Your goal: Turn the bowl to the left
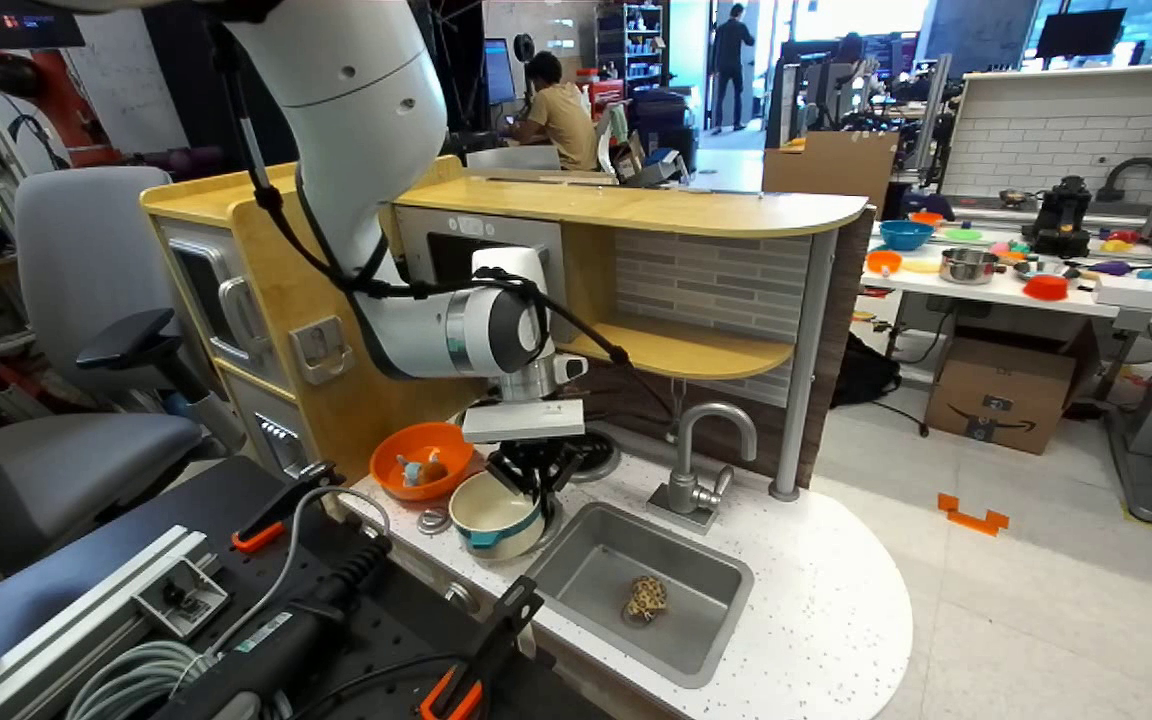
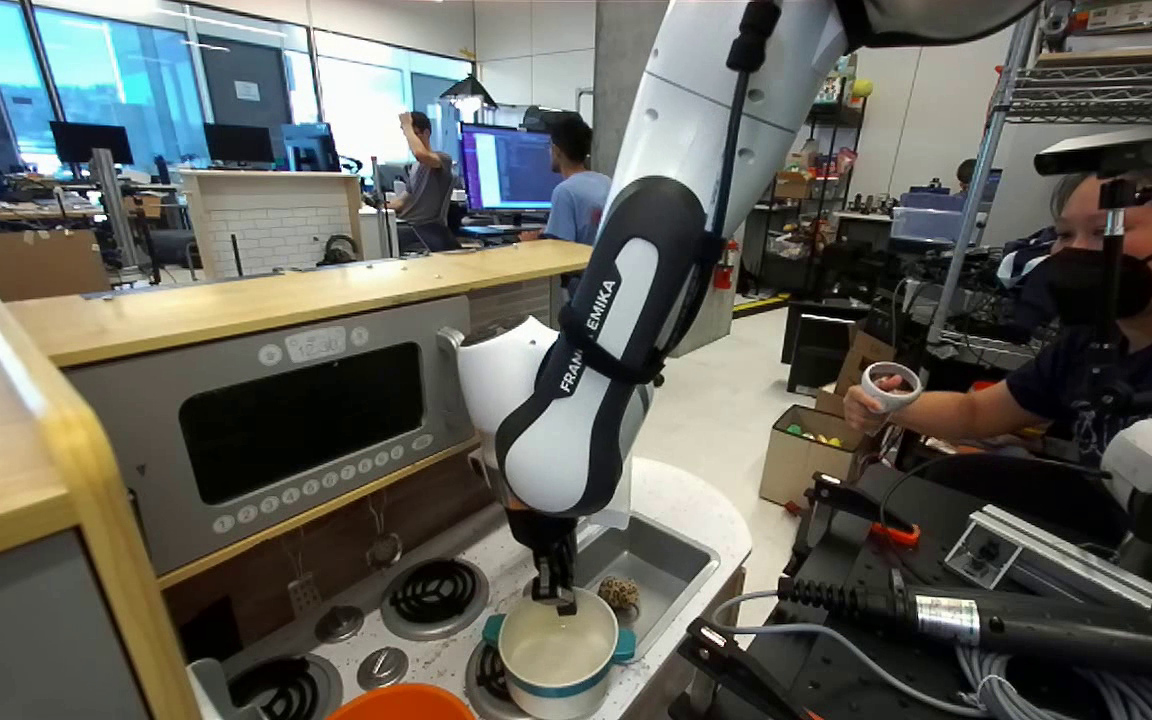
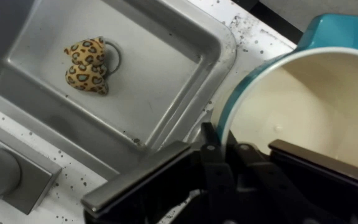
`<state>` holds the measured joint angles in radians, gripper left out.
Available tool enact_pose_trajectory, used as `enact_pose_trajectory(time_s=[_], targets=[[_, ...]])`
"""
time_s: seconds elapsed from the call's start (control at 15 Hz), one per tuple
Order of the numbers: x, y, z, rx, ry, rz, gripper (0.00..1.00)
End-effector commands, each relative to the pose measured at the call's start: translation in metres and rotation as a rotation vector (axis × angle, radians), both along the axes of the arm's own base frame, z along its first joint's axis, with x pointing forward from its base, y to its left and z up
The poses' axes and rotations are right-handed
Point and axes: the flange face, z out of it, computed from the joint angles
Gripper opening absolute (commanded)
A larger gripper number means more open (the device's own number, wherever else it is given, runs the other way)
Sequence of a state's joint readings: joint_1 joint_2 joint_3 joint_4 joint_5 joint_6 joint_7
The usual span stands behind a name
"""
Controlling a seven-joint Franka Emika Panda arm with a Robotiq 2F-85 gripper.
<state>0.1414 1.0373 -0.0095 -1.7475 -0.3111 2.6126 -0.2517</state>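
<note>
Smooth yellow wood along the back: a long shelf (image 1: 636, 205) with a rounded end, above a backsplash (image 1: 706, 300) of narrow grey strips laid like bricks. Beside it, a flat grey oven front (image 2: 141, 430) with a dark, round-cornered window (image 2: 301, 425) and a row of round numbered buttons (image 2: 311, 487). Below, a hard white surface (image 1: 836, 600), flecked with dark specks and curving to a broad end. Sunk into it, a sink (image 1: 701, 605) of dull, scuffed grey metal with softened corners; just beside, a faucet (image 1: 685, 490) of satiny metal bent in a smooth arch. On the sink floor, a plump, soft-looking toy (image 3: 85, 67) in leopard print, with a thin dark ring (image 3: 119, 57) at one side. Next to the sink, over a black coil burner (image 2: 489, 672), the bowl (image 2: 556, 645): round, deep, cream-coloured and glossy, banded in teal, mouth up, with blocky teal handles (image 3: 336, 32) on opposite sides. Cannot tell whether touching the burner. From above, a glossy white arm (image 2: 561, 460) ending in a black, angular claw (image 3: 222, 137), clamped on the bowl's wall at the rim, with one of the fingers (image 3: 209, 133) outside and one inside. On the side away from the sink, near the bowl, a round dish (image 1: 383, 465) of bright orange with small blue and brown things (image 1: 426, 472) inside.
</note>
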Motion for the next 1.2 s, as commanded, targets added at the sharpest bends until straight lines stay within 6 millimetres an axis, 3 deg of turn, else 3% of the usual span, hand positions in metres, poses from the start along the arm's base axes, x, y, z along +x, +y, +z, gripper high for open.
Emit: enact_pose_trajectory(time_s=[0.0, 0.53, 1.13], targets=[[0.001, 0.008, 0.006, -0.083, -0.034, 0.171, 0.02], [0.013, 0.034, 0.01, -0.171, -0.169, 0.459, 0.02], [0.005, 0.04, -0.007, -0.136, -0.155, 0.388, 0.02]])
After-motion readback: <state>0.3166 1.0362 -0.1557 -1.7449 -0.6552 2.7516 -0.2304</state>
